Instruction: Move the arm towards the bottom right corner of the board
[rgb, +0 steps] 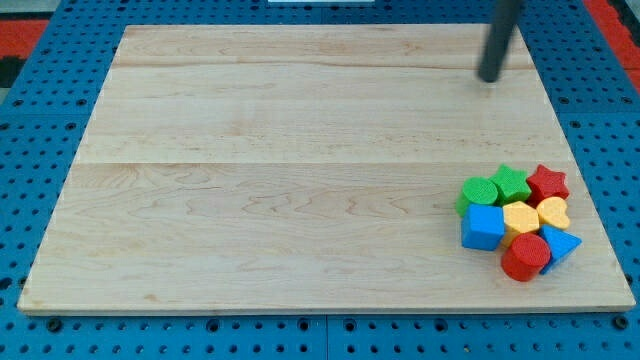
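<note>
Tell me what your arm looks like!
You can only see my rod: a plain, straight, round stick, dark grey to black, coming in from the view's top right. No cables, markings or sleeve show on it. It ends in a blunt round end, my tip, with no fingers or claw. The rest of my arm is outside the picture.

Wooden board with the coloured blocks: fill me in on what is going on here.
A single arm ending in a dark rod is working over a wooden board. My tip sits near the view's top right, touching no block. All the blocks are huddled together near the view's bottom right: a green cylinder, green star, red star, blue cube, yellow hexagon, yellow heart, red cylinder and blue triangle. The cluster lies below my tip in the view.
</note>
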